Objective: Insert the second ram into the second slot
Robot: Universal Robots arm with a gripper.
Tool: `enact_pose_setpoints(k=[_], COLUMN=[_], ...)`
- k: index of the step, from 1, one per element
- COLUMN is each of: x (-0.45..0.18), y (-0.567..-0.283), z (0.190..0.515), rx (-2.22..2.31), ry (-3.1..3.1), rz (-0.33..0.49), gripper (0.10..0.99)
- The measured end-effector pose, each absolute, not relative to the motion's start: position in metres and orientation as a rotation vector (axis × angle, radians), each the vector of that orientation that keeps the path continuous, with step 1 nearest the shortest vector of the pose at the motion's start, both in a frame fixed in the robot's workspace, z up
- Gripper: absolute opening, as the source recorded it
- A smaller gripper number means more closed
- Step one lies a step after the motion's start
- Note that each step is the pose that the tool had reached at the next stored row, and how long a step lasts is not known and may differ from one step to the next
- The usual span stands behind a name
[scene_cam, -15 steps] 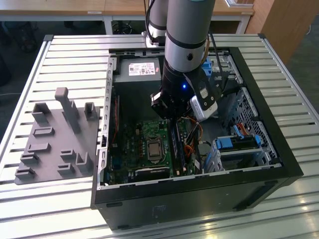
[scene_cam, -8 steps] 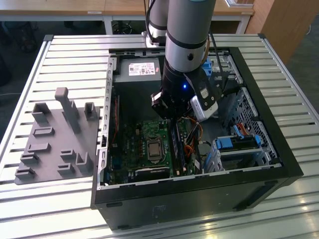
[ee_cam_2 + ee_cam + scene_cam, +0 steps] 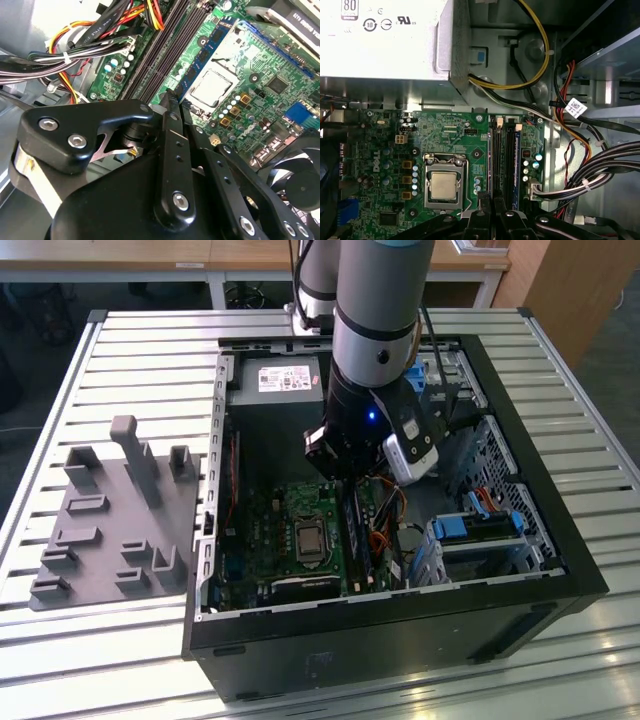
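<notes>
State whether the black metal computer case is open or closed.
Open. The black metal computer case is uncovered on its upward side, and the green motherboard inside shows in the exterior view.
</notes>
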State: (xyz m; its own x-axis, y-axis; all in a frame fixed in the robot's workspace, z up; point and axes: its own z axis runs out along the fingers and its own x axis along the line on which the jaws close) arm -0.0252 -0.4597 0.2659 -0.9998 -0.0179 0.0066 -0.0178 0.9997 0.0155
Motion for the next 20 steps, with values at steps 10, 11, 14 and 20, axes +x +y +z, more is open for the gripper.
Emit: enact_pose_setpoints(k=[10,11,14,20], x=[-0.025,-0.025,-0.025,-0.024], y=[-0.465,-0.465,-0.465,-0.465], z=[0.261,0.260,0.255,0.249], rx=[0.017,0.016,0.013,0.008], ry=[-3.135,-3.135,-3.135,-3.135], rz=[-0.025,-0.025,-0.024,-0.024], gripper=[0.137,0.137,0.137,0.137])
